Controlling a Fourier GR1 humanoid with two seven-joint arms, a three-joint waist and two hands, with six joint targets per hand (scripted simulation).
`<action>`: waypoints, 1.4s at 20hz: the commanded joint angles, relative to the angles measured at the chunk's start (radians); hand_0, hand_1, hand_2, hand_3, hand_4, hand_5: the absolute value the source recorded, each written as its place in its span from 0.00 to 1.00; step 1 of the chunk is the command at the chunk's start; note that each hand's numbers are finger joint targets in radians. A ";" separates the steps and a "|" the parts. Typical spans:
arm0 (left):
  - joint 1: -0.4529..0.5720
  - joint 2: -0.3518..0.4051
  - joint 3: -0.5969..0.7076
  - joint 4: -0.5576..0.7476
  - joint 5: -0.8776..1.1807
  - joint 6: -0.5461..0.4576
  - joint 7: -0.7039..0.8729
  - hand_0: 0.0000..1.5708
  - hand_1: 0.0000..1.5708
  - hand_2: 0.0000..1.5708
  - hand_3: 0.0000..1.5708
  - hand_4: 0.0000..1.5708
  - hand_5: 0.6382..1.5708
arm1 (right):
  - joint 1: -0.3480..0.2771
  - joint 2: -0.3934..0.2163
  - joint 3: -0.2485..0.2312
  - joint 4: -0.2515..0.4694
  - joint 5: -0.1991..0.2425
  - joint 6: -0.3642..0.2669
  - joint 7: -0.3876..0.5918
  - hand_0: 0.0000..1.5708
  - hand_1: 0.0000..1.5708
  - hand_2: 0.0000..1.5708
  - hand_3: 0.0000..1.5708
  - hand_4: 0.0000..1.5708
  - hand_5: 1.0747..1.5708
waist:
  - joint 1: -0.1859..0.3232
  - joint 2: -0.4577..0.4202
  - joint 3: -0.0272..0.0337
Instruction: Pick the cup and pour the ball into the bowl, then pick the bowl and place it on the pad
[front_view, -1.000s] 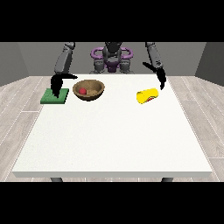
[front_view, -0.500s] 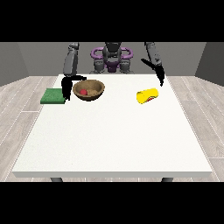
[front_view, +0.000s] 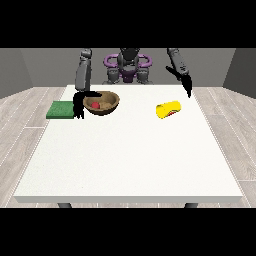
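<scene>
A brown wooden bowl (front_view: 104, 103) stands on the white table (front_view: 130, 155) at the back left, with a red ball (front_view: 95, 105) inside it. The hand at the view's left (front_view: 79, 105) hangs right beside the bowl's left rim, fingers pointing down and the thumb reaching toward the rim; it holds nothing. Left of it lies a flat green pad (front_view: 62, 109). A yellow cup (front_view: 168, 109) lies on its side at the back right. The hand at the view's right (front_view: 187, 85) is raised above and behind the cup, fingers straight, apart from it.
The robot's torso (front_view: 128, 65) sits behind the table's far edge. The pad lies near the table's left edge. The table's near half holds no objects.
The hand at the view's left has moved rightward from over the pad to the bowl's left rim. The hand at the view's right has lifted a little higher.
</scene>
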 joint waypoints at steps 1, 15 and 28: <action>-0.046 0.001 -0.019 -0.039 -0.005 -0.010 0.022 0.00 0.00 0.00 0.00 0.00 0.07 | 0.003 -0.020 0.043 0.093 0.072 -0.130 0.122 0.79 0.79 0.91 0.33 0.27 0.93 | 0.064 0.062 0.0203; -0.149 -0.038 -0.111 -0.093 -0.036 -0.057 0.020 0.00 0.00 0.00 0.00 0.00 0.08 | 0.334 -0.234 0.166 -0.137 0.315 -0.553 0.017 1.00 1.00 1.00 1.00 0.79 1.00 | 0.271 0.167 0.0055; -0.119 -0.070 -0.100 0.009 -0.024 -0.058 0.094 0.00 0.00 0.00 0.00 0.00 0.09 | 0.390 -0.634 0.276 -0.310 0.433 -0.374 0.478 1.00 1.00 1.00 1.00 0.97 0.99 | 0.229 -0.054 0.0084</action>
